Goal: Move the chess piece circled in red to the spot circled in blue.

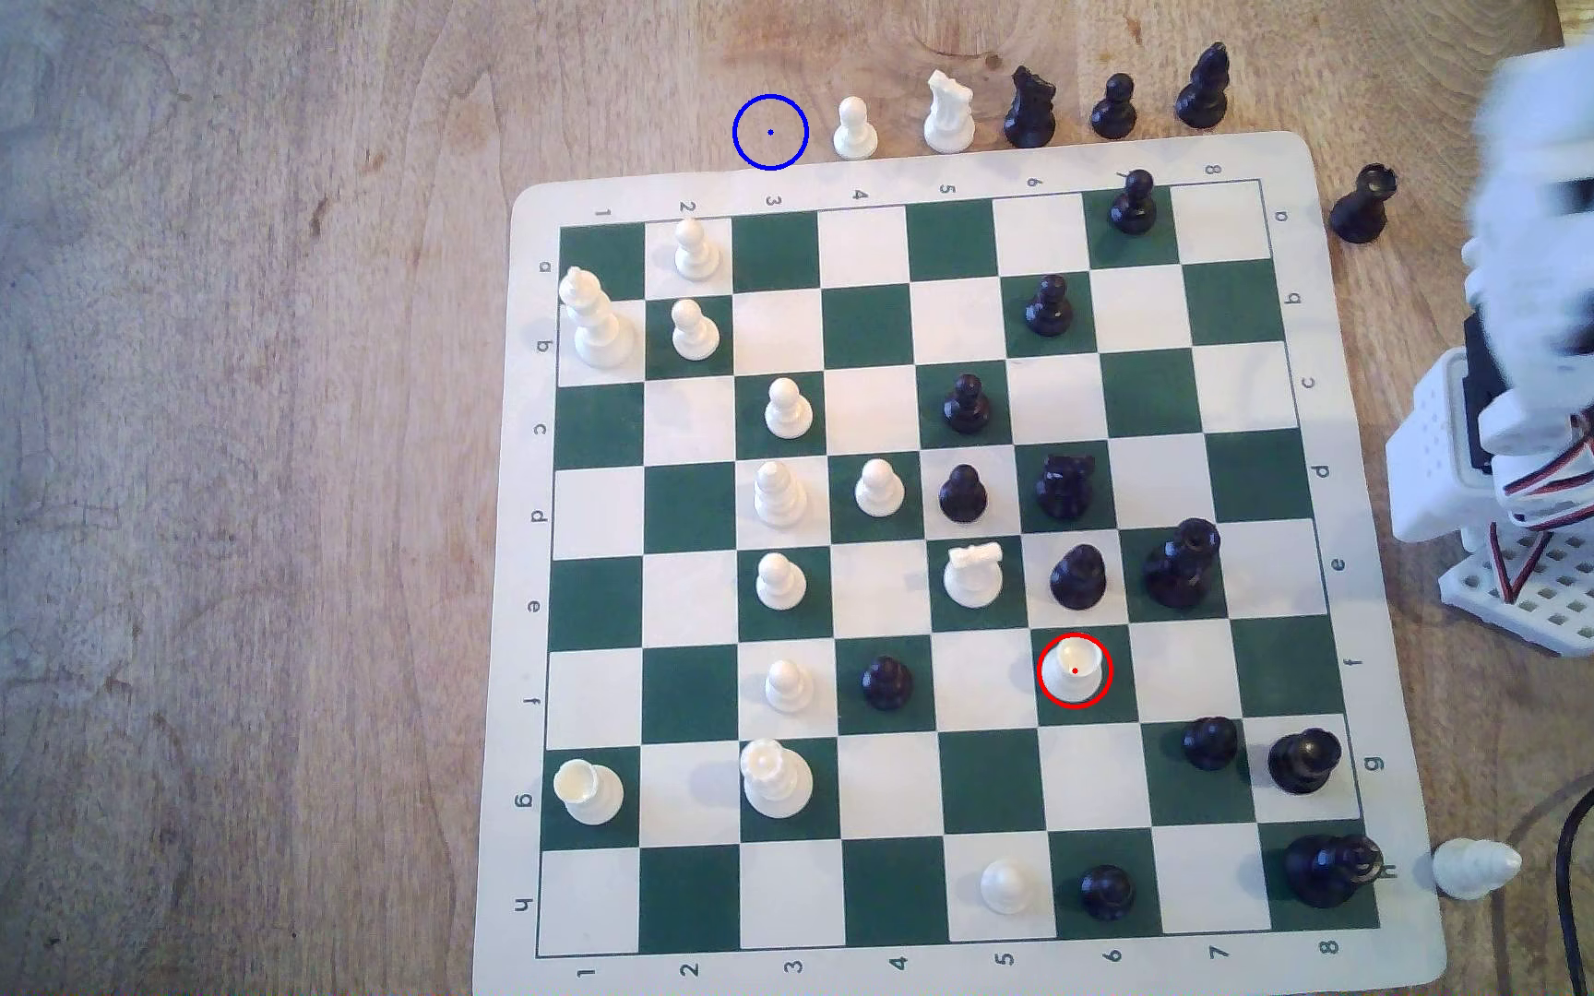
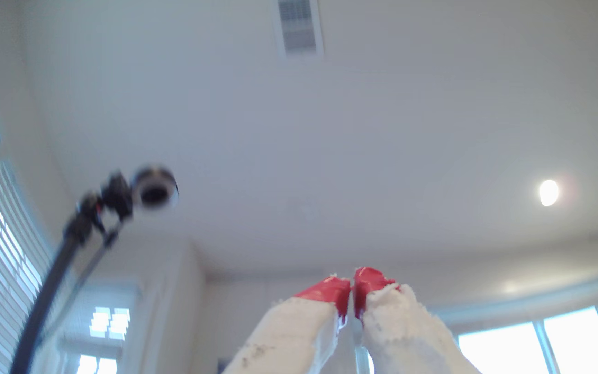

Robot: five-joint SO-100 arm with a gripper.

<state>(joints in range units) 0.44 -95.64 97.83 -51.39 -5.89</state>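
The chess piece circled in red (image 1: 1074,669) is a cream-white rook with a hollow cup top, standing upright on a green square toward the exterior view's lower right of the board. The spot circled in blue (image 1: 770,132) is bare wood just beyond the board's far edge, beside a white pawn (image 1: 854,128). My white arm (image 1: 1579,230) is blurred at the exterior view's right edge, well off the board. In the wrist view my gripper (image 2: 352,284) points up at the ceiling, its red-tipped fingers (image 2: 330,289) pressed together with nothing between them.
The green-and-white board (image 1: 1349,536) carries many white and black pieces; a black pawn (image 1: 1078,577) and a white knight (image 1: 973,573) stand close to the rook. Captured pieces line the far edge. The arm's base (image 1: 1531,536) and a black cable (image 1: 1589,824) sit at the exterior view's right.
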